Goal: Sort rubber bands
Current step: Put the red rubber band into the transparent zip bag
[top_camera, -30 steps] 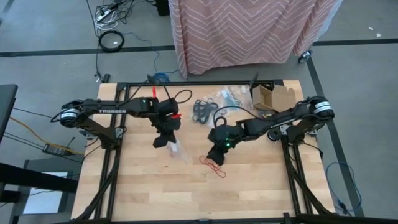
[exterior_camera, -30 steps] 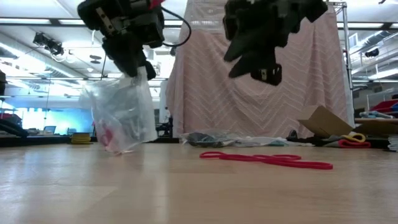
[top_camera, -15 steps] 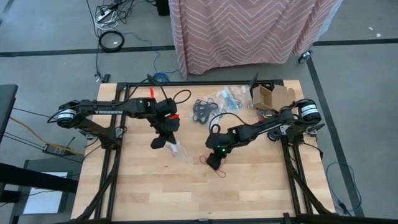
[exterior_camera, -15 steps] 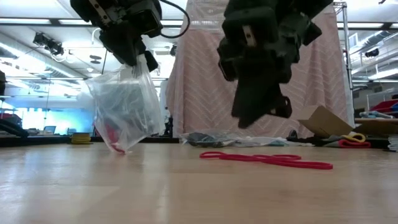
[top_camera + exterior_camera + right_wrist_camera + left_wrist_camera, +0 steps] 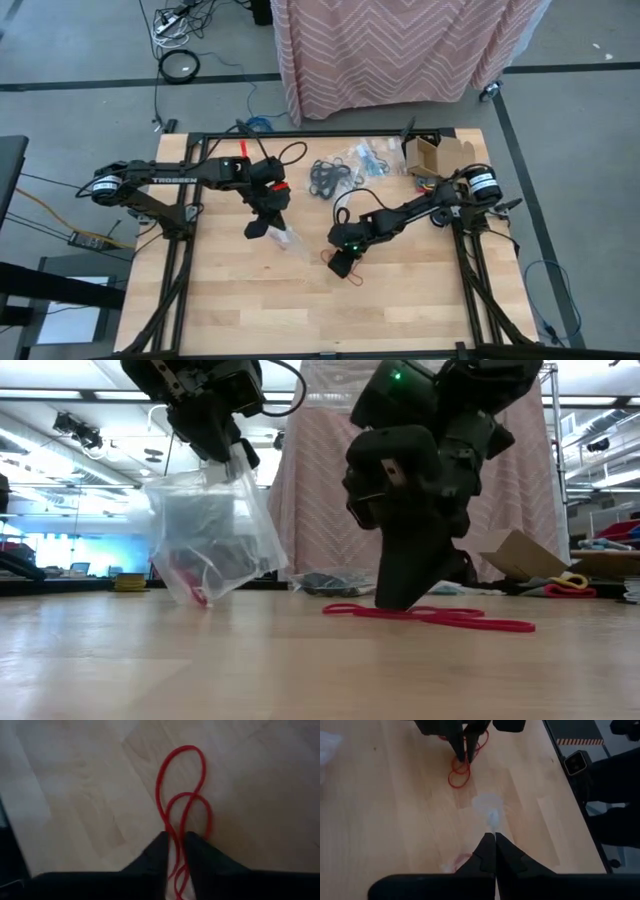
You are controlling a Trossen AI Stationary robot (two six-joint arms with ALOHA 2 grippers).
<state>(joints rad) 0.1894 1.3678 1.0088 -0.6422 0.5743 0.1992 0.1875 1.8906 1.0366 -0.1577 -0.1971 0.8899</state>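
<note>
The red rubber bands [image 5: 182,810] lie flat on the desk [image 5: 420,300] as a few overlapping loops, directly under the right gripper [image 5: 341,263]. That gripper is down at the desk surface with its fingers [image 5: 156,851] narrowed around the strands; two red strands run through the slim gap between the fingertips, though a firm grasp cannot be told. In the low view the loops trail out along the wood beside the gripper's tip.

Well apart from that gripper, the left gripper [image 5: 262,227] hangs above the desk, clenched on the top of a clear plastic bag [image 5: 205,540]. The bag droops below it, its lower corner at the wood, with something red showing inside.

Beyond both grippers, a cluster of black rubber bands [image 5: 327,178] lies near the desk's far edge, beside a small cardboard box [image 5: 432,155].
</note>
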